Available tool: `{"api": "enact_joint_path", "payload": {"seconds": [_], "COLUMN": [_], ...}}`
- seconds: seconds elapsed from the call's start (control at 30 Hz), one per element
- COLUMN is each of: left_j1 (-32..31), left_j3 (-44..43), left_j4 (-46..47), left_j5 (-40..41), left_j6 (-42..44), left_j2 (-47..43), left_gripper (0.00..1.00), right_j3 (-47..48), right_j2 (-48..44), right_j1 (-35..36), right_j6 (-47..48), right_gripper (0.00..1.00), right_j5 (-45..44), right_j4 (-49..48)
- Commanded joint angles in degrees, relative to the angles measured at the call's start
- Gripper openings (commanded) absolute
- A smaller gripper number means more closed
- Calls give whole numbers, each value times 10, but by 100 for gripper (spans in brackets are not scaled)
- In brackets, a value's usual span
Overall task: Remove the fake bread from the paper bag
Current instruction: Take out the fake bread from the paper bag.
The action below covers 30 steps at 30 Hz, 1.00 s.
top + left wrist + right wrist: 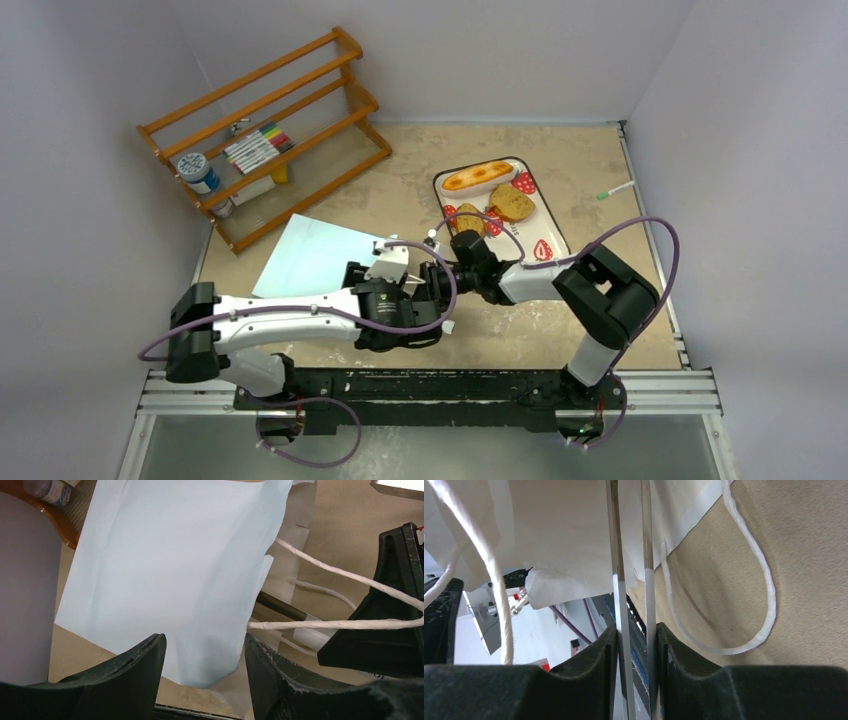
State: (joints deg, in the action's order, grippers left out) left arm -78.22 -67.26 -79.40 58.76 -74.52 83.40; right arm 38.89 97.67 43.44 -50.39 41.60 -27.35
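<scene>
Right wrist: right gripper (636,647) clamps the metal tongs (620,600), tips hidden by the paper bag (559,535); left gripper (204,677) gapes around its corner. Unheld, the bag may drag along.

I see a robot lab cell, white walls (480,50) boxing the table (520,345), aluminium rail (670,392) carrying my 2 arms (290,318)

The top camera looks down from above and behind the arm bases, taking in the whole table (610,180). The left wrist camera looks past the left gripper (204,640), close over the bag (165,570). The right wrist camera, even nearer, looks along the tongs (620,595) in the right gripper (635,627) at the bag's mouth. All three share the bag.
</scene>
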Motion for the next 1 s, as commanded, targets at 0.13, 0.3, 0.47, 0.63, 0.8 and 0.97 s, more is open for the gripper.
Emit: {"api": "enact_joint_path", "payload": {"seconds": [0.13,0.3,0.47,0.63,0.8,0.97], "left_j1": [3,9,15,44,83,113], "left_j3": [24,42,50,67,90,94], "left_j4": [50,83,103,118,141,183], "left_j5": [-30,-42,-46,-46,-38,-14], "left_j6": [62,88,103,118,125,161], "left_j2": [-65,-57,-57,-57,-53,-42], "left_gripper": [59,58,58,58,57,49], "right_j3": [21,26,23,23,22,22], "right_j2": [19,24,26,27,22,26], "right_j1": [-4,-4,-4,-3,-3,-3], "right_j6": [-11,-14,-19,-22,-22,-21], "right_gripper": [33,33,33,33,33,33], "right_j5": [-11,-12,-13,-13,-12,-6], "right_j4": [-22,-24,-30,-32,-30,-29]}}
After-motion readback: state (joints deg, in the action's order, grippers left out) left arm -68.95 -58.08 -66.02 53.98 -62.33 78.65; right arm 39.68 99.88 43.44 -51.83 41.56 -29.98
